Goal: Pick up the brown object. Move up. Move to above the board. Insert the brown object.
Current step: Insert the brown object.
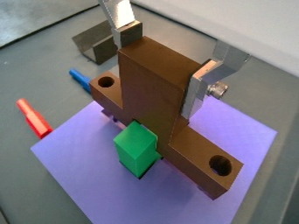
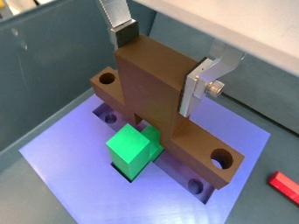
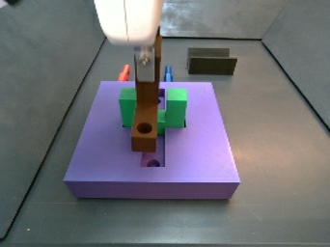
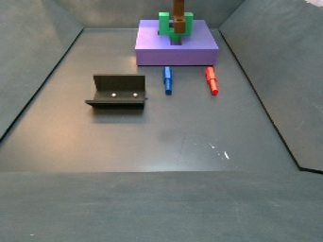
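The brown object (image 1: 158,96) (image 2: 152,87) is a T-shaped block held with one arm upright. My gripper (image 1: 163,61) (image 2: 163,61) is shut on that upright arm, one silver finger on each side. Its other arm, with round holes near the ends, is held above the groove of the purple board (image 1: 82,149) (image 2: 70,166) (image 3: 194,154) (image 4: 177,52), close to the green U-shaped block (image 1: 136,147) (image 2: 135,147) (image 3: 176,106). It is not seated. In a side view the brown object (image 3: 146,116) hangs below the gripper (image 3: 146,53).
The dark fixture (image 3: 211,63) (image 4: 117,92) stands on the grey floor away from the board. A blue peg (image 4: 168,79) (image 1: 79,79) and a red peg (image 4: 212,79) (image 1: 33,118) lie on the floor beside the board. Grey walls enclose the floor.
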Available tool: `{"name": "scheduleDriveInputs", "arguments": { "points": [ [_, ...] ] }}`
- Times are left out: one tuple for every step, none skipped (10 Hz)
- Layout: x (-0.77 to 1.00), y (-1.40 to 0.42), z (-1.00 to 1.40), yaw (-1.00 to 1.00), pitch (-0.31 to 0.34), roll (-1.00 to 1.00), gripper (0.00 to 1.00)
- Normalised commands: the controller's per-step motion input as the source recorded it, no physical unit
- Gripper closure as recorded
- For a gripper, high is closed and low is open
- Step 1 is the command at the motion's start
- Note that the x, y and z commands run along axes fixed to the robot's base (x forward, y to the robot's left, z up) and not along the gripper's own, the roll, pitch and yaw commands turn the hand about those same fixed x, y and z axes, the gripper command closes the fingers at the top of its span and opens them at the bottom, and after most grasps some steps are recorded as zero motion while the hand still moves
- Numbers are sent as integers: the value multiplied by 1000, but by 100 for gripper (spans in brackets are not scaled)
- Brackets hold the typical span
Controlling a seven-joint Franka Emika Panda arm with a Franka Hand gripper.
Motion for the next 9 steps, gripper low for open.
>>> {"name": "scheduleDriveInputs", "arguments": {
  "points": [
    [151,-71,-309,149,0,51,100],
    [174,-80,-314,131,0,24,100],
    [149,-57,-297,137,0,57,100],
    [283,-34,-243,91,-13,83,100],
    [329,-23,-266,114,-83,16,100],
    [317,-20,-231,94,-97,0,100],
    [303,0,-186,66,-69,0,100],
    [86,0,-226,103,-54,10,100],
    [-17,3,-206,146,-59,0,100]
  ]
}}
